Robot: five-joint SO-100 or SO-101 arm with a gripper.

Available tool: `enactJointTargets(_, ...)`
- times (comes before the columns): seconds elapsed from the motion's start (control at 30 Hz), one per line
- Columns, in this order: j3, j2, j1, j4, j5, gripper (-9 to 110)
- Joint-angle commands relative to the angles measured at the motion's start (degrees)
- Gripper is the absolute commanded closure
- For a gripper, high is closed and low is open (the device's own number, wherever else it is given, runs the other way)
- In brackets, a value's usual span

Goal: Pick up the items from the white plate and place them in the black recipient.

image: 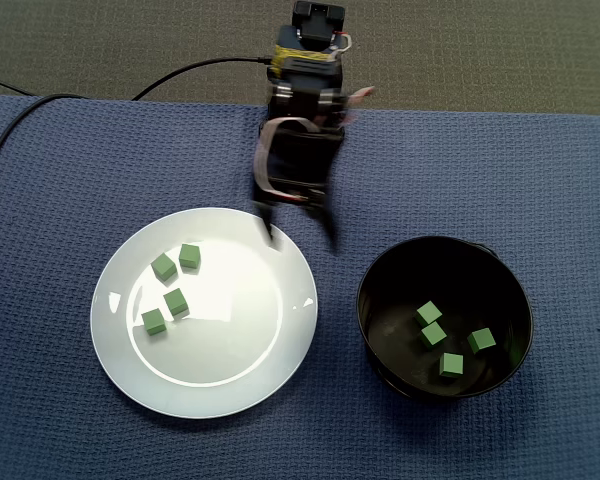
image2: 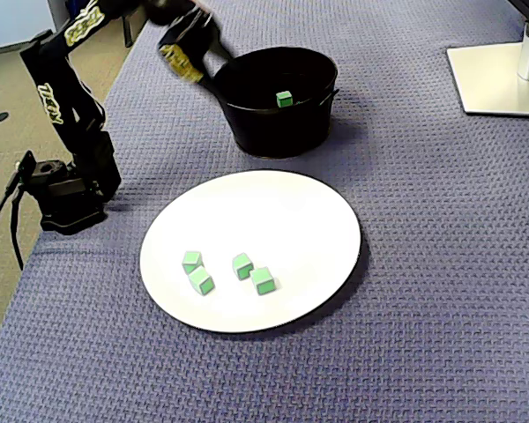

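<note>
Blue-clothed table [image: 540,180] carries four green cubes [image: 176,301] on the white plate [image: 230,400], seemingly light and rigid, best pinched across opposite flat faces. In a fixed view the end effector [image: 302,243] hangs open and empty over the plate's far rim, left of the black bucket [image: 363,310].

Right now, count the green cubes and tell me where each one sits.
8. In a fixed view, four green cubes lie on the left half of the white plate; four more lie in the black bowl. None appears hidden.
</note>
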Motion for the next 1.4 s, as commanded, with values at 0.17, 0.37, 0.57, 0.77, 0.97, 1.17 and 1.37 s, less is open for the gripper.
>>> enactJointTargets(0.17,8.70,-6.06,27.86,-1.76,-30.76,74)
enactJointTargets(0.37,13.45,-14.85,33.31,-12.39,-33.22,74)
enactJointTargets(0.57,14.33,-22.50,34.80,-21.53,-33.84,72)
enactJointTargets(0.77,15.82,-25.31,32.70,-23.38,-30.41,72)
enactJointTargets(0.97,18.11,-25.31,31.11,-23.73,-28.04,73)
enactJointTargets(1.17,18.98,-25.40,29.44,-24.61,-25.75,73)
enactJointTargets(1.37,19.60,-25.75,27.95,-26.19,-23.55,73)
